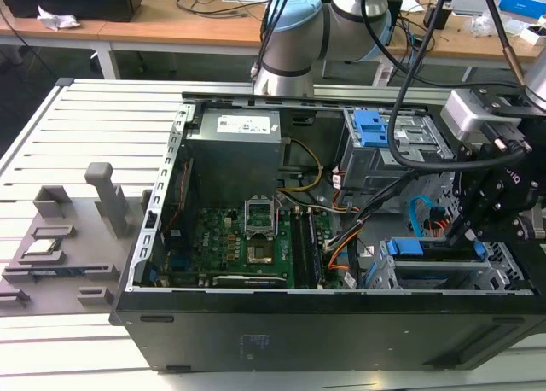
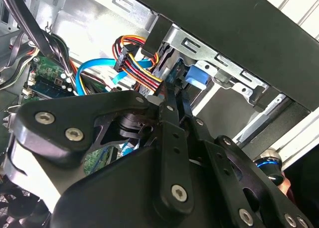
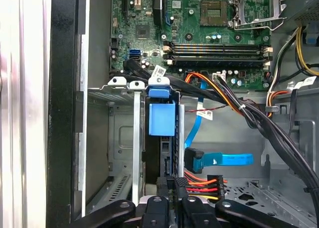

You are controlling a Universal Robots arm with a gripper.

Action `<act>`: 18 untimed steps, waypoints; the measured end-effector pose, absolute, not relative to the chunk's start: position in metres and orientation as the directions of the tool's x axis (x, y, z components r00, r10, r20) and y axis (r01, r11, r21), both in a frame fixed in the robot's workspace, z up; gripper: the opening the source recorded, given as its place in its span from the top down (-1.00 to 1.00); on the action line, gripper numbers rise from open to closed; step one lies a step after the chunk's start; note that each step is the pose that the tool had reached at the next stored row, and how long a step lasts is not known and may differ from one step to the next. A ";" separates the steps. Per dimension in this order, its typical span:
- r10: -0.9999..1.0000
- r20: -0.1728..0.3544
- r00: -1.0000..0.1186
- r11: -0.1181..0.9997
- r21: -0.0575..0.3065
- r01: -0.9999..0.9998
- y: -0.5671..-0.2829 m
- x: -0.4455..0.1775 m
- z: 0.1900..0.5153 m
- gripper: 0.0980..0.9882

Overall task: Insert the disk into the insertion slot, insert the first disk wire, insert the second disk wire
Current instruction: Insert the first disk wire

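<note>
gripper (image 3: 173,184) at the disk (image 3: 162,119), which is seated in the insertion slot (image 3: 119,138); first disk wire (image 3: 202,182) and second disk wire (image 3: 227,160) crowd just beside; its grip cannot be told.

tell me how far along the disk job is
Done: the disk sits in the slot. In hand: the hand is at the disk's end, right beside the first wire plug; whether that is seated I cannot tell. Left: the blue cable plug looks loose beside the disk.

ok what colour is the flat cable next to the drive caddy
Bright blue. The second disk wire shows best in the first wrist view.
</note>
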State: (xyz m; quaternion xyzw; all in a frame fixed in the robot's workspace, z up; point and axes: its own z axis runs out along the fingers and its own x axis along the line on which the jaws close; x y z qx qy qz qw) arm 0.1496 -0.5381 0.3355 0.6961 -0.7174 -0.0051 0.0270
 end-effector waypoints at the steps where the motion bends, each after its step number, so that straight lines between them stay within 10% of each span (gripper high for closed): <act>1: -0.999 0.031 -0.029 0.031 0.045 -0.999 -0.538 0.150 0.335 0.84; 9: -0.999 0.031 -0.029 0.031 0.045 -0.999 -0.534 0.150 0.359 0.68; 18: -0.999 0.032 -0.029 0.031 0.045 -0.999 -0.532 0.150 0.383 0.98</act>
